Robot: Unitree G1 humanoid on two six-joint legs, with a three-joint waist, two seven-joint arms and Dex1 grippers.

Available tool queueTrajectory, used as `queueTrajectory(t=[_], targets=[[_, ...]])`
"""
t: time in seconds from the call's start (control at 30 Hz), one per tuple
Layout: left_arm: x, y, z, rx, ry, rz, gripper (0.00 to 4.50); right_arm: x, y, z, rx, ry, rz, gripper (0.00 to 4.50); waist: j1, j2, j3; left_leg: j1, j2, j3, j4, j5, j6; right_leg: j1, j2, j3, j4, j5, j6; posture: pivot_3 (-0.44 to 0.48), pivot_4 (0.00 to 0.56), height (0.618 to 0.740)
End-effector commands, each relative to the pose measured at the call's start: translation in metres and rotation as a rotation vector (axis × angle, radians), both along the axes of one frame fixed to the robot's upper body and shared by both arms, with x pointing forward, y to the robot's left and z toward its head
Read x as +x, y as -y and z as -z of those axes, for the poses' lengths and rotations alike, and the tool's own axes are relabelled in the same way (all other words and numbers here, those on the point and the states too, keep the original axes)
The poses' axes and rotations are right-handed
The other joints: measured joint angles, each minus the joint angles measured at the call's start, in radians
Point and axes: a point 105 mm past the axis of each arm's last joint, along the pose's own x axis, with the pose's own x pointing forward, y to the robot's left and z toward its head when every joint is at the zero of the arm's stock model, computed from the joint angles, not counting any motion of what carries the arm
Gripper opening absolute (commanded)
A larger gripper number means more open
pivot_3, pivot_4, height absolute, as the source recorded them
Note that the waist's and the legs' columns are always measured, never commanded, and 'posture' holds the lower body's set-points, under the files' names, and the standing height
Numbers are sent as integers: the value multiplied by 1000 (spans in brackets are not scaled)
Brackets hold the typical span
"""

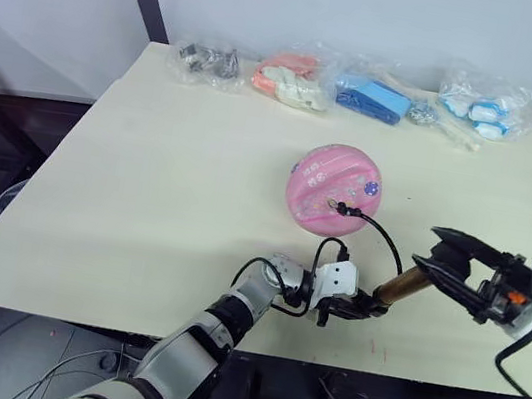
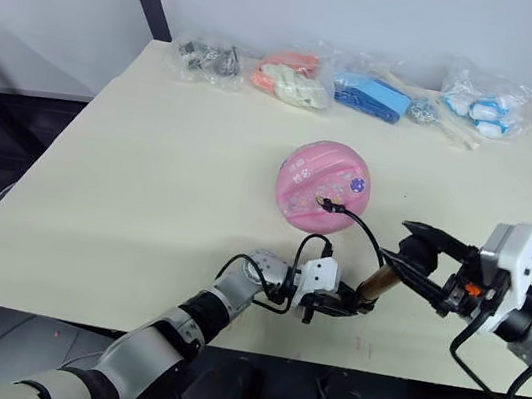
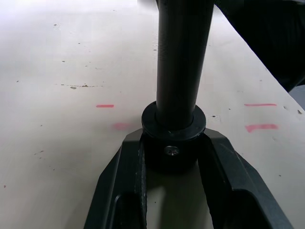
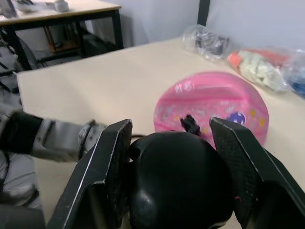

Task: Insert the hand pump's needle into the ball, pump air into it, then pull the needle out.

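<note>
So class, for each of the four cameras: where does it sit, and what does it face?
Left eye, right eye: head, looking down at the pale wooden table; both arms show.
Left wrist: along the left gripper, clamped on the gold-barrelled hand pump.
Right wrist: along the right gripper, around the pump's handle.
Shared by all but the left wrist: the pink rubber ball.

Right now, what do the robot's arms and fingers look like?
The left arm is silver-grey with black joints, looping black cables and a white block by its wrist. The right arm carries a white block, black cable and small orange part. Both have two black, flat fingers.
</note>
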Motion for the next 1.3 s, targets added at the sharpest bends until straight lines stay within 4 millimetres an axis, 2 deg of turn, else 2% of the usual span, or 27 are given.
queueTrajectory(t=[0.03,0.2,0.33,0.43,0.57,0.7,1.0,1.3], targets=[[-16,-8,27,86,-91,21,1030,-3,-10,43,-29,-110,-4,2158,0,-2,-1,2,0,0,0,0,0,1,0,0,0,0,0,0,150,740],[-15,-9,27,87,-86,19,1030,-2,-15,64,-21,-143,15,2158,0,-2,-2,5,0,0,0,0,0,1,0,0,0,1,-1,0,150,740],[-14,-10,27,89,-85,14,1030,1,-16,59,-3,-113,16,2158,0,-4,-4,5,0,0,0,0,0,1,0,0,0,2,-1,0,150,740],[-14,-11,27,89,-85,8,1030,7,-18,28,61,-30,-4,2158,-1,-4,-4,5,0,0,0,0,0,1,0,1,0,2,-1,0,150,740],[-13,-12,28,89,-84,1,1030,10,-14,-8,63,50,-54,2158,1,-2,-1,4,0,1,0,-1,0,0,-1,1,-1,3,-1,0,150,740],[-12,-11,28,88,-81,-4,1030,11,-9,-36,52,87,-102,2158,2,3,2,3,-1,3,0,-2,3,-1,-2,2,-3,4,1,0,150,740],[-11,-12,28,90,-73,-12,1030,11,7,-102,59,190,-141,2158,2,4,3,0,-2,3,0,-3,4,-1,-3,2,-8,6,2,0,150,740],[-12,-14,29,92,-69,-15,1030,6,7,-140,-4,252,-171,2158,2,7,5,-6,-1,0,1,-3,4,-2,-4,-1,-15,11,3,0,150,740]])
